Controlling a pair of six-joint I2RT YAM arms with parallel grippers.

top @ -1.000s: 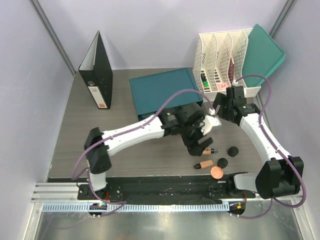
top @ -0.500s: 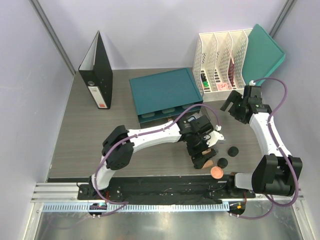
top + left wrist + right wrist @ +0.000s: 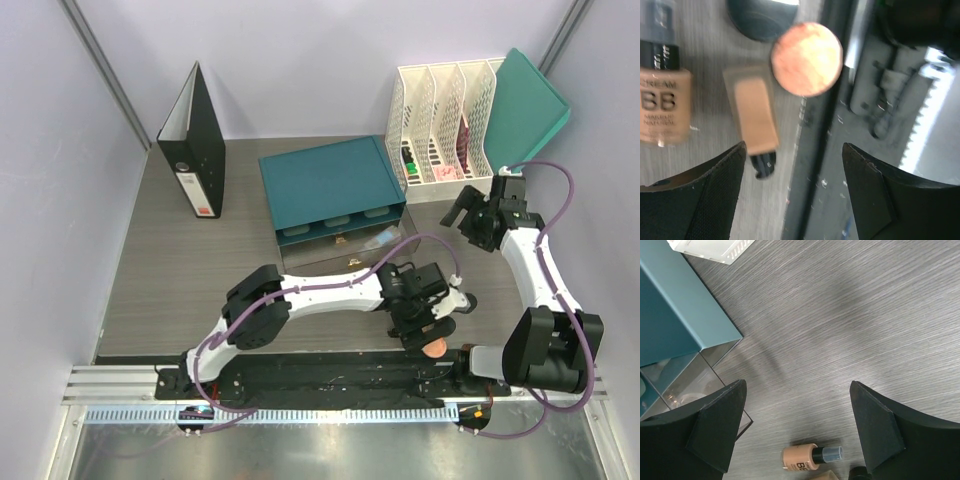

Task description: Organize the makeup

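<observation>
Left gripper (image 3: 794, 149), jaws wide, hovers by the peach disc (image 3: 806, 58), upper centre; next probably descend, close. Right gripper (image 3: 796, 386) gapes empty.

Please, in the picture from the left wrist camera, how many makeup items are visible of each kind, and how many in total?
Tan tubes with black caps: 2, the BB cream tube and the plain tube
Black round jar: 1
Peach round disc: 1
Total: 4
</observation>
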